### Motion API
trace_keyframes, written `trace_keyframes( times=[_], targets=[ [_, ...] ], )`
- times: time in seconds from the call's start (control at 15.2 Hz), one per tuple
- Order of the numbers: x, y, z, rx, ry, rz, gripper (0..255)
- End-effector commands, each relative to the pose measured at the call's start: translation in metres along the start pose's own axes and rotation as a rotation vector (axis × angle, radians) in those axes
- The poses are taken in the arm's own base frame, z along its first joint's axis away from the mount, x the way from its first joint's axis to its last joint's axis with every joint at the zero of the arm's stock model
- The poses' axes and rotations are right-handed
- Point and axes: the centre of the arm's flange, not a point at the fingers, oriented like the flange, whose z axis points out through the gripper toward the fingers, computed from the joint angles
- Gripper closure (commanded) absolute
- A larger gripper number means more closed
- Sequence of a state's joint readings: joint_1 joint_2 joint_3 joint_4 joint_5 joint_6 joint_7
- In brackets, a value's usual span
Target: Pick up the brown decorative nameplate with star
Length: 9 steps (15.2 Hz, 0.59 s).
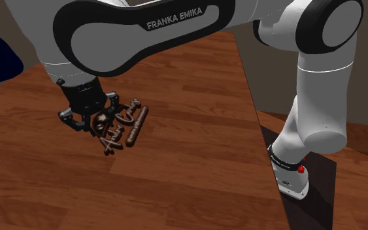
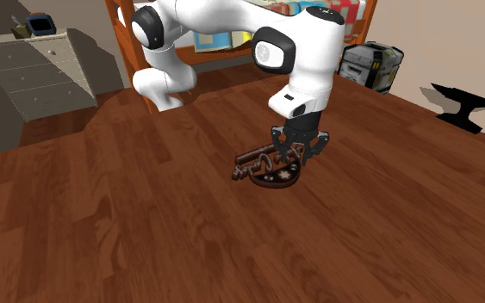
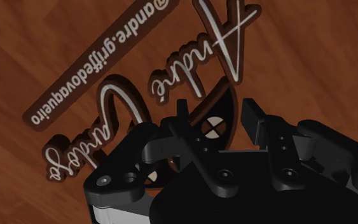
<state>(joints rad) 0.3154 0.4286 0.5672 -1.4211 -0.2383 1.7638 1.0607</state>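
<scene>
**Item.** The brown cut-out nameplate with white script lettering [image 3: 165,79] lies flat on the dark wooden table [image 1: 195,163], directly below the arm's all-black two-finger hand [image 1: 84,123].

**Hand.** The fingers stand moderately apart and low over the plate, one on each side of the round star emblem [image 3: 212,126]. Nothing is lifted. I cannot tell whether the pads touch the emblem's rim.

**Handling, as judged.** The plate looks thin, rigid and light. The script strokes are slender and openwork, so they are probably the fragile part. The surface looks smooth, so a shallow pinch may slip. The emblem at mid-length is the thickest and most compact part and lies near the balance point, so it is the soundest place to grip. The narrow address bar [image 3: 101,60] and the letter tails are poorer choices.

**Orientation.** In the shoulder view the long axis runs diagonally, from nearer and lower up toward that view's right. The address bar forms the long edge away from the hand, and the emblem sits on the opposite long edge. The face with the lettering is upward.
</scene>
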Motion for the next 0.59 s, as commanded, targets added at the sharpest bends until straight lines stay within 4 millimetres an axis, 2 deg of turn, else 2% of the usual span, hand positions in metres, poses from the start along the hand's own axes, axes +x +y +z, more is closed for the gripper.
trace_keyframes(
  times=[0.0, 0.53],
  targets=[
    [-0.001, -0.001, -0.001, -0.003, -0.005, -0.001, 255],
    [-0.001, 0.0, -0.043, -0.003, -0.005, -0.001, 255]
  ],
)
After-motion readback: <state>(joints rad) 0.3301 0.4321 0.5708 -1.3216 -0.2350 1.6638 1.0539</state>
